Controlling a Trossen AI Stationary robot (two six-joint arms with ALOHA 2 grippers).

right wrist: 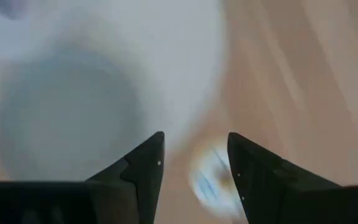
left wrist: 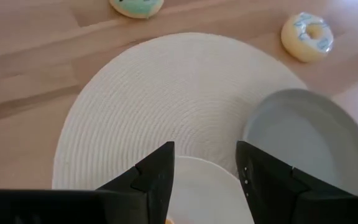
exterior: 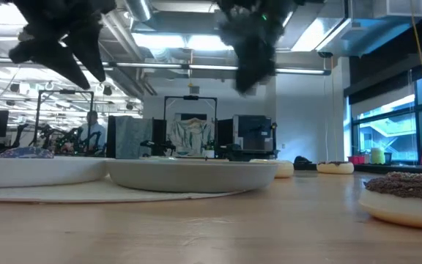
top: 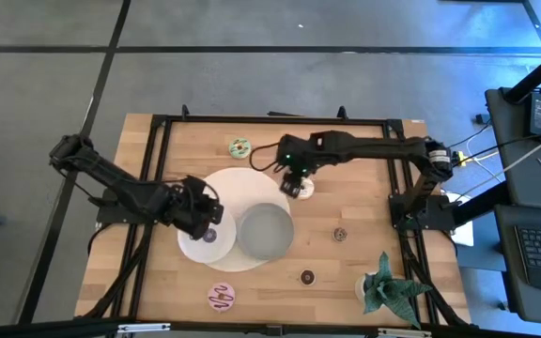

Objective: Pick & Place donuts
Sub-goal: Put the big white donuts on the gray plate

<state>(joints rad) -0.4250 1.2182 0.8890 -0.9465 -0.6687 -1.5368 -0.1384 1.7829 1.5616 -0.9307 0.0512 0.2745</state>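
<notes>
My right tool (top: 295,186) hangs open, fingers apart, high above the white-iced ring donut with blue streaks (top: 303,188) on the wooden counter (top: 364,178), beside the round woven cream mat (left wrist: 166,99). My left tool (top: 208,214), also open and empty, hovers over the small white plate (top: 205,246). The grey plate (top: 266,231) sits between them; a green-iced donut (top: 239,147) lies farther back.
</notes>
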